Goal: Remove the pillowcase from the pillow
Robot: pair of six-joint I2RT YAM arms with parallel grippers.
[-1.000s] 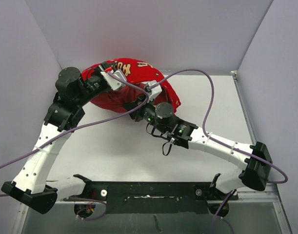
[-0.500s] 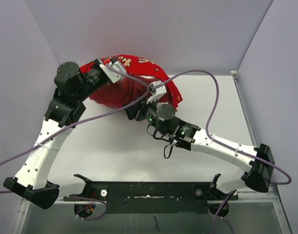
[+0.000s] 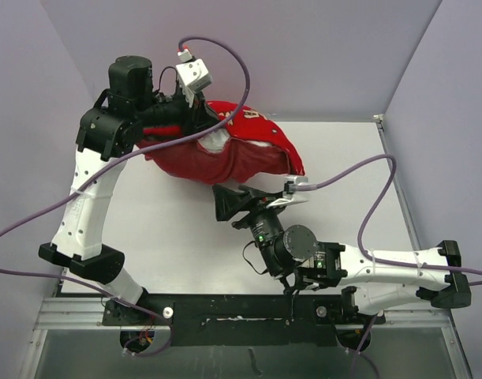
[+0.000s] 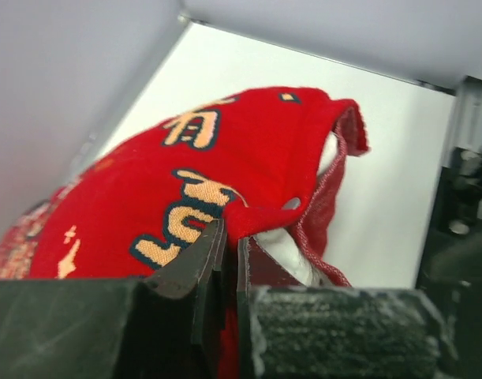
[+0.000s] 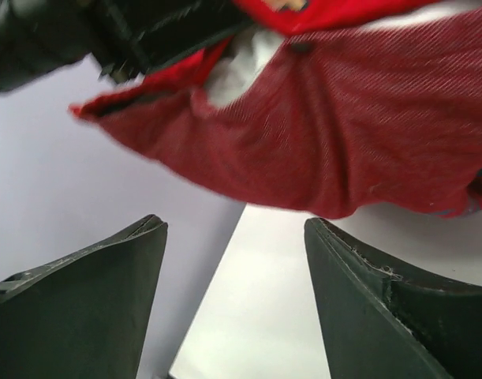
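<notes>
Left pincer (image 4: 229, 237) was clenched on the pillowcase (image 3: 248, 158) hem at its open mouth, hem raised above the tabletop (image 3: 185, 237). Pillow (image 4: 284, 246) sat mostly inside, with a white corner showing at that mouth. Right pincer (image 5: 234, 229) was spread wide, holding nothing, just nearside of the pillow.

Step, as judged: working the mouth open. Next move calls for the right pincer to seize the red lower hem at the mouth and pull against the left.

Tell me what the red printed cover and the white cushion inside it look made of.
The bright red pillowcase looks like matte woven cloth: fine diagonal ribs show on its duller side, and it sags in limp folds. The plain white pillow seems smooth soft fabric, probably stuffed; only a small bulging patch shows at the opening, so its weave cannot be told.
</notes>
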